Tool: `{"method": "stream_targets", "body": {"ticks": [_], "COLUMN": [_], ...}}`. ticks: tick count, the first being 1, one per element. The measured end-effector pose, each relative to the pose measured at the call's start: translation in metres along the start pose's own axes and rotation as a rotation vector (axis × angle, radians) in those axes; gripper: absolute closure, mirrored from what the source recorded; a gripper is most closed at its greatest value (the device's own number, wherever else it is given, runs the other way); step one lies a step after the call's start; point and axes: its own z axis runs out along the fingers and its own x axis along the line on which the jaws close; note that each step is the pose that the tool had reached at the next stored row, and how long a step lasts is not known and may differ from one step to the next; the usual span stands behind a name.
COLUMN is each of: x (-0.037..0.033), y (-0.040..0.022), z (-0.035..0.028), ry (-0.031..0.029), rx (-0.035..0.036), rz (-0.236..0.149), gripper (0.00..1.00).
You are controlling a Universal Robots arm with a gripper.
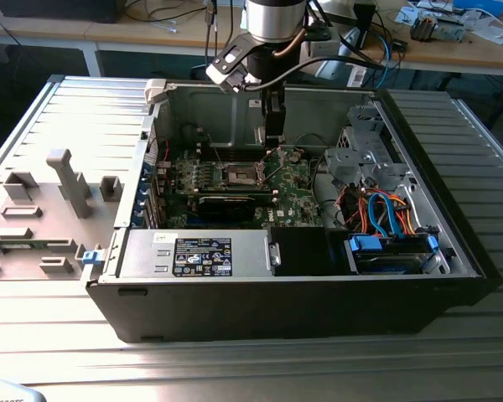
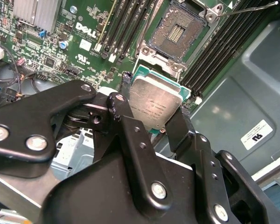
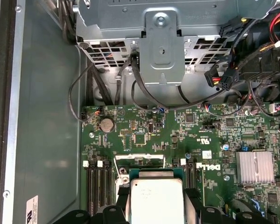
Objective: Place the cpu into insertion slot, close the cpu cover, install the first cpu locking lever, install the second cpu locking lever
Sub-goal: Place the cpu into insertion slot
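My gripper (image 2: 154, 111) is shut on the cpu (image 2: 154, 103), a silvery square chip with a green edge, held by two opposite sides between black fingers (image 2: 122, 103). In the first wrist view the cpu (image 3: 156, 200) sits between the fingers of the gripper (image 3: 156, 207) above the green motherboard (image 3: 144, 135). The insertion slot (image 2: 177, 31) lies open just beyond the chip, dark centre bare. The cpu cover (image 2: 151, 59) seems raised at the slot's near edge. A thin lever rod (image 2: 245, 8) stands up beside it. In the exterior view the gripper (image 1: 272, 144) hangs inside the case, just right of the insertion slot (image 1: 241, 174).
Long memory slots (image 2: 126, 23) flank the socket. A finned heatsink (image 3: 255, 167) and a grey drive cage (image 3: 161, 44) with black cables (image 3: 140, 91) stand near. The case walls (image 1: 402, 117), power supply (image 1: 201, 254) and blue drive bay (image 1: 390, 249) hem the board in.
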Motion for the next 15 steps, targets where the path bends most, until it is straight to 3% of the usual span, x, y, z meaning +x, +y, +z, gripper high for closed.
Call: {"method": "stream_targets", "body": {"ticks": [2, 6, 8, 15], "x": [0.0000, 0.0000, -0.0002, 0.0005], "y": [-0.0019, -0.0021, -0.0038, -0.0049], "z": [0.0038, 0.0044, 0.0169, 0.0176], "ry": [0.0000, 0.0001, 0.0002, 0.0001], "rx": [-0.0001, -0.0001, -0.0001, -0.0001], "rz": [0.000, 0.000, 0.000, 0.000], "gripper": [0.45, 0.45, 0.45, 0.45]}}
